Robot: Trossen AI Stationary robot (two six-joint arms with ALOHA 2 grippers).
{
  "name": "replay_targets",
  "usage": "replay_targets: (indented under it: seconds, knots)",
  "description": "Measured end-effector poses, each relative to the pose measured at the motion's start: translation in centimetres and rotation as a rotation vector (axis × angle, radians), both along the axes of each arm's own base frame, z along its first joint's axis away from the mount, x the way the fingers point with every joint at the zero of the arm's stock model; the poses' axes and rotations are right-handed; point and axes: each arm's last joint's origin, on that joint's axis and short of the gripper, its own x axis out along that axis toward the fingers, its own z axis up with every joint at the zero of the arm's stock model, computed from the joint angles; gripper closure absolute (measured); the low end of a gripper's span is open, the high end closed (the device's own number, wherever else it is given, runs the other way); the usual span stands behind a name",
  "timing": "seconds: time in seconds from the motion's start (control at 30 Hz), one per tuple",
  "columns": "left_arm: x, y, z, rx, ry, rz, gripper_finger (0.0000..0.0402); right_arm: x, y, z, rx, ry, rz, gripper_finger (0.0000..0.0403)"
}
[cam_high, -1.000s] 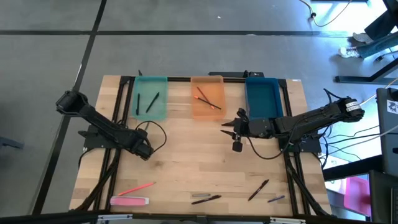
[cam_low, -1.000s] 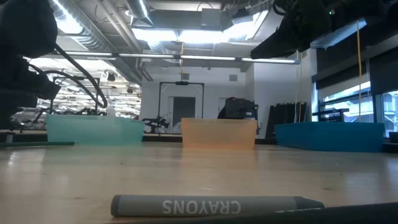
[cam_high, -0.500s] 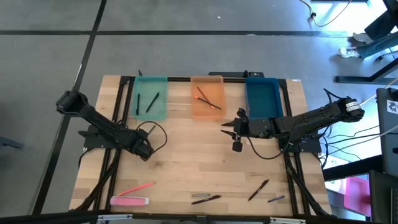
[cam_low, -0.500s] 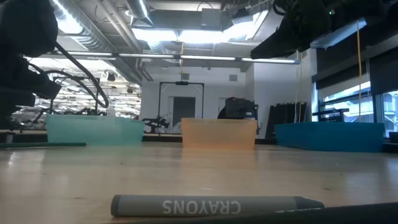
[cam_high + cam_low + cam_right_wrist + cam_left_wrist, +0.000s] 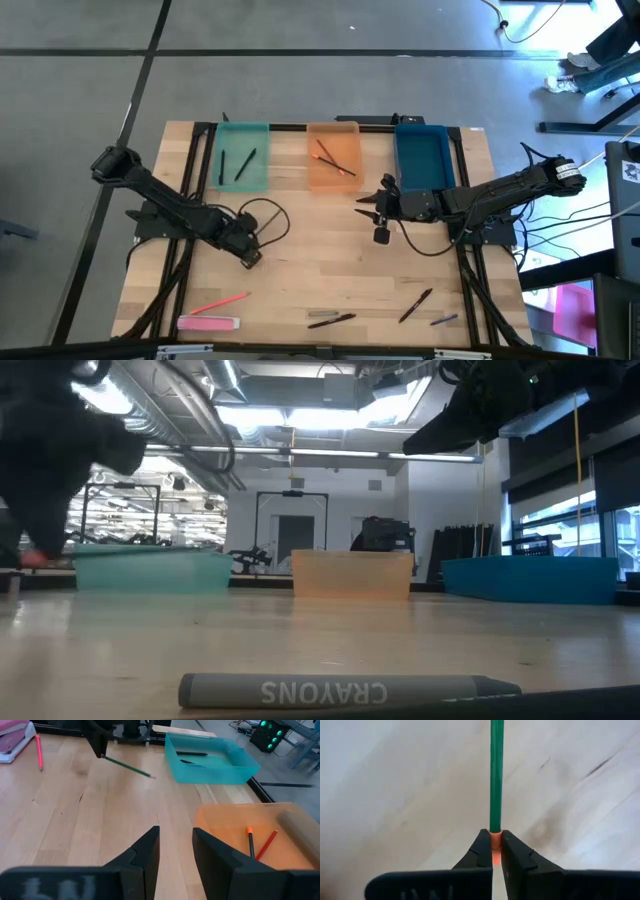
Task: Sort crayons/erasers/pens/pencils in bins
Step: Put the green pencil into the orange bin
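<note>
My left gripper [image 5: 248,256] [image 5: 493,840] hangs over the left middle of the table, shut on a slim green pencil [image 5: 495,775] [image 5: 127,767] with an orange end. My right gripper [image 5: 376,214] [image 5: 176,847] stands open over the table's middle, in front of the orange bin [image 5: 333,156], with nothing between its fingers. The teal bin [image 5: 243,157] holds two black pens, and the orange bin holds a red pencil and a black pencil with an orange end. A blue bin [image 5: 420,156] stands to their right. A pink pencil [image 5: 218,302] and a pink eraser [image 5: 208,323] lie at the near left. My left gripper pinches the green pencil's orange end [image 5: 495,834] between its two fingers [image 5: 480,851]. The fingers come steeply from above. The shaft sticks straight out beyond the fingertips and slants down over the table; whether its far tip [image 5: 151,776] touches the wood, I cannot tell.
Along the near edge lie a grey crayon [image 5: 322,314] [image 5: 340,690], a black pen [image 5: 338,321], another dark pen [image 5: 415,305] and a short grey-blue crayon [image 5: 444,320]. A black cable loops beside my left arm [image 5: 268,222].
My left gripper has shut on the green pencil that lay on the table. It has risen, rolled, and shifted toward the table's right and near edges, taking the pencil's orange end up with it. My right gripper has kept still.
</note>
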Motion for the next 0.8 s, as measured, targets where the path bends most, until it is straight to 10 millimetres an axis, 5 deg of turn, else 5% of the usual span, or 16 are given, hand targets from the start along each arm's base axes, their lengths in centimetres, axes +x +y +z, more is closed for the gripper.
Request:
replay_targets:
  seconds: [0.37, 0.8]
  knots:
    - [3.8, 1.5, 5.6, 0.145, -0.213, -0.081, 0.0398, 0.0, 0.0, 0.0, -0.004, 0.000, 0.001, 0.0282]
    - [7.7, 9.2, 8.3, 0.319, -0.407, -0.071, 0.0397, 0.0, -0.2, 0.0, -0.036, -0.005, -0.062, 0.0282]
